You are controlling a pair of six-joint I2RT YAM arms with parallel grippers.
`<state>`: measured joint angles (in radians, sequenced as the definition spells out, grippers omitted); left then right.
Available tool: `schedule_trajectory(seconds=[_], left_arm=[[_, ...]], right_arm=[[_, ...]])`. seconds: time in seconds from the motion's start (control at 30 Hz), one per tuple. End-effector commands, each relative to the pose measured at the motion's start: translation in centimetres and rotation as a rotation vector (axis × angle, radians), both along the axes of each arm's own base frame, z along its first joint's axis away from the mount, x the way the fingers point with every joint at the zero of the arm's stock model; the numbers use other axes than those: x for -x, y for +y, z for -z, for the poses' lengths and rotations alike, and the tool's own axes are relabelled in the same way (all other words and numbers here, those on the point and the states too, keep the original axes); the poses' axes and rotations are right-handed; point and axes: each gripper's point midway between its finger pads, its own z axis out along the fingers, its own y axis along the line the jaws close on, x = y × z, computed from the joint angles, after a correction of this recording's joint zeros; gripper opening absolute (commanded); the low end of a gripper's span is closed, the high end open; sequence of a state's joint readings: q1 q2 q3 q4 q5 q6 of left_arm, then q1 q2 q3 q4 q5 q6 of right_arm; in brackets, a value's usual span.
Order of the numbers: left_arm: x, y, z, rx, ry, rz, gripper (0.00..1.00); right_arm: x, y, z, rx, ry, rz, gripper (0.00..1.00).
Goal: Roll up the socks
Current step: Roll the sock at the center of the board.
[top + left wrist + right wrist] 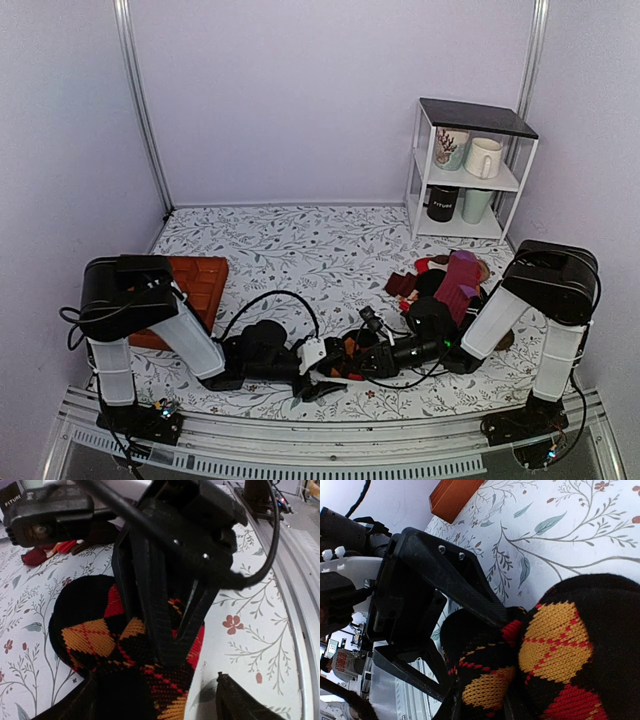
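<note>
The socks [95, 635] are a bundled black pair with red and orange diamonds, lying on the floral cloth near the table's front edge. The socks [347, 348] sit between the two arms in the top view. My left gripper [156, 680] stands open around the bundle, its right finger [250, 705] apart from the fabric. My right gripper [482, 697] is shut on a fold of the socks [560, 640]. Seen from the left wrist, the right gripper [170, 647] comes down from above and pinches the knit. The left gripper [322, 372] and right gripper [352, 362] meet tip to tip.
A heap of other socks [450, 285] lies at the right behind the right arm. An orange-brown box [200, 285] sits at the left. A white shelf [470, 170] with mugs stands at the back right. The metal rail [330, 445] runs along the front edge.
</note>
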<state>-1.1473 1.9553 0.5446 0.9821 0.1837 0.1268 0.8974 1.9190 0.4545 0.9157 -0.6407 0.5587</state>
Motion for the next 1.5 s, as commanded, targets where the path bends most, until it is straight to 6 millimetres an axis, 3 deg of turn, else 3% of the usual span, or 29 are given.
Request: schedule_trajectory(seconds=[0.0,0.1,0.3,0.47,0.63,0.73,0.8,0.9,1.03,1.23,1.33,1.47], left_arm=[[1.5,0.8,4.1,-0.107,0.097,0.045,0.78],[2.0,0.9,4.6,-0.122,0.120,0.062,0.67],[2.6,1.1,4.2,-0.124,0.148,0.087,0.25],[3.6,1.3,4.1,-0.147,0.208,0.115,0.00],[4.3,1.6,5.3,-0.226,0.310,0.114,0.00],[4.7,2.9,6.9,-0.309,0.403,0.057,0.00],[4.8,3.6,6.4,-0.330,0.451,0.016,0.00],[5.3,5.0,7.3,-0.381,0.528,-0.049,0.00],[5.6,6.4,8.2,-0.425,0.569,-0.101,0.00],[5.5,6.5,8.0,-0.417,0.575,-0.112,0.00],[5.3,6.1,7.9,-0.408,0.567,-0.107,0.00],[5.2,5.5,7.9,-0.407,0.555,-0.094,0.00]], right_arm=[[6.3,-7.9,10.1,0.456,0.321,-0.005,0.14],[6.4,-8.0,10.1,0.461,0.321,-0.007,0.14],[6.3,-8.1,10.4,0.478,0.319,-0.003,0.14],[6.0,-8.2,10.5,0.496,0.313,0.010,0.14],[4.9,-7.9,10.0,0.516,0.269,0.019,0.16],[3.7,-7.7,9.0,0.538,0.204,0.037,0.24],[2.4,-7.6,8.0,0.550,0.136,0.057,0.31],[0.6,-7.1,5.8,0.532,0.053,0.099,0.39],[-1.8,-5.7,1.7,0.464,-0.054,0.149,0.42],[-4.6,-4.7,-3.5,0.420,-0.182,0.220,0.45],[-5.6,-5.5,-3.2,0.465,-0.192,0.262,0.48],[-5.5,-5.8,-0.9,0.506,-0.130,0.250,0.48]])
